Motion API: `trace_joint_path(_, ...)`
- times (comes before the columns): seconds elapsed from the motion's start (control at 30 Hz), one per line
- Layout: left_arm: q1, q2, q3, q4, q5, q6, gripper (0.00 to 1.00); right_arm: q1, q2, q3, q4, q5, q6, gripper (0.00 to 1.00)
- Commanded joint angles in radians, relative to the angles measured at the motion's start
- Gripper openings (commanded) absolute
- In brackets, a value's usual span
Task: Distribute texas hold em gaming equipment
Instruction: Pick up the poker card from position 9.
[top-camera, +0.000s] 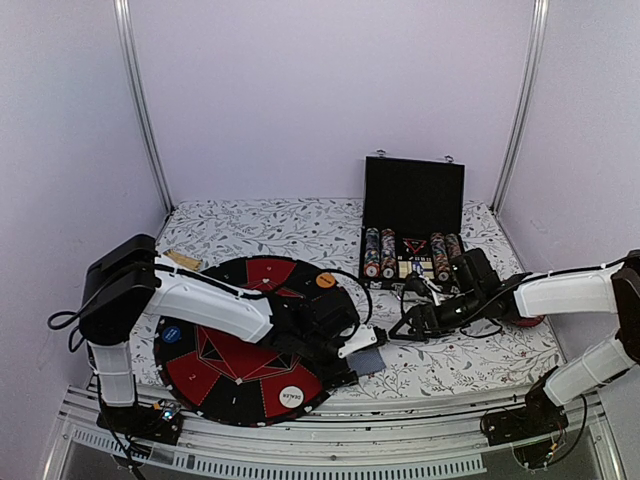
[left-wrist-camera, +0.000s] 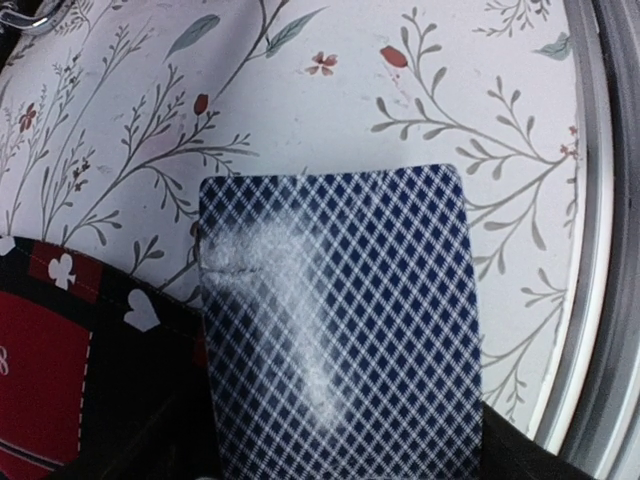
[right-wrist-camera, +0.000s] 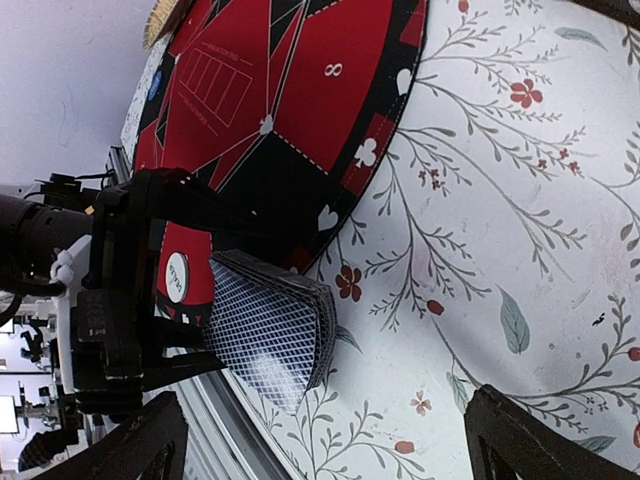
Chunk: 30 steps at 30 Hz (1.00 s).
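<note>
My left gripper is shut on a deck of playing cards with blue diamond-patterned backs. It holds the deck just off the right rim of the round black-and-red poker mat. The deck fills the left wrist view and also shows in the right wrist view. The white DEALER disc lies on the mat's near edge. An orange disc sits at the mat's far right and a blue disc at its left. My right gripper is open and empty, just right of the deck, over the floral cloth.
An open black case with rows of chips stands at the back right. A red object lies under my right arm. A small wooden piece lies beyond the mat's far left. The table's metal front rail is close to the deck.
</note>
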Motion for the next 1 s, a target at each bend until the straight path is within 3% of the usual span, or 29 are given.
trace_joint_path(0.0,0.018,-0.093,-0.066,0.042,0.017,0.030,0.92,0.003,-0.068,0.083,-0.082,0.013,-0.206,0.99)
trace_joint_path(0.1,0.020,-0.169,-0.117,0.098,0.014,0.030,0.98,0.002,-0.117,0.101,-0.020,0.016,-0.316,0.99)
trace_joint_path(0.27,0.019,-0.302,-0.203,0.168,0.041,-0.008,0.98,0.007,-0.182,0.111,0.025,-0.055,-0.662,0.99)
trace_joint_path(0.37,0.021,-0.415,-0.295,0.194,0.057,-0.035,0.98,0.036,-0.168,0.147,-0.103,-0.053,-0.970,0.99)
trace_joint_path(0.5,0.035,-0.578,-0.423,0.257,0.013,-0.115,0.98,0.152,-0.047,0.237,-0.278,0.092,-1.270,0.99)
trace_joint_path(0.63,0.075,-0.708,-0.515,0.300,-0.040,-0.226,0.98,0.260,0.071,0.284,-0.350,0.175,-1.390,0.99)
trace_joint_path(0.77,0.106,-0.804,-0.592,0.351,-0.047,-0.247,0.98,0.302,0.146,0.333,-0.373,0.212,-1.411,0.99)
trace_joint_path(0.97,0.120,-0.819,-0.631,0.345,-0.037,-0.254,0.98,0.340,0.246,0.391,-0.402,0.252,-1.420,0.99)
